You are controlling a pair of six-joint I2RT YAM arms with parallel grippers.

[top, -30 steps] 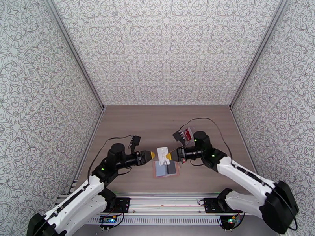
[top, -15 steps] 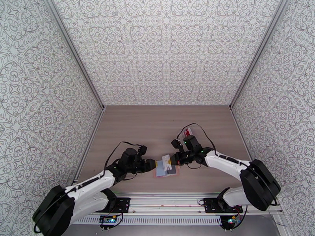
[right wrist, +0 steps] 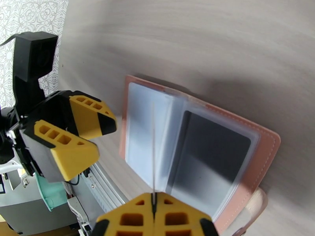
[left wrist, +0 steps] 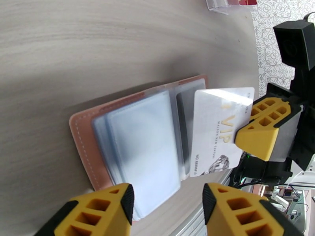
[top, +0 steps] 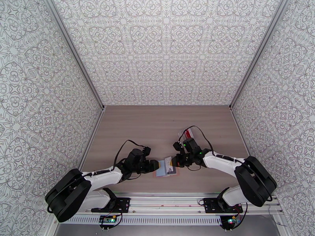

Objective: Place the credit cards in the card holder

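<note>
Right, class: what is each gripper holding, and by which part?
The right gripper pinches the white VIP card by one edge; the left gripper is open, holding nothing.

Prob. clear plastic pouch [left wrist: 222, 4] R side of wood-grain table [top: 157, 122], patterned walls [top: 165, 48] around.

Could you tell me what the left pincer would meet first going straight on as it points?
Probably the open card holder, right ahead of the left pincer; the white card held by the right pincer seems off-line, though depth is unclear.
</note>
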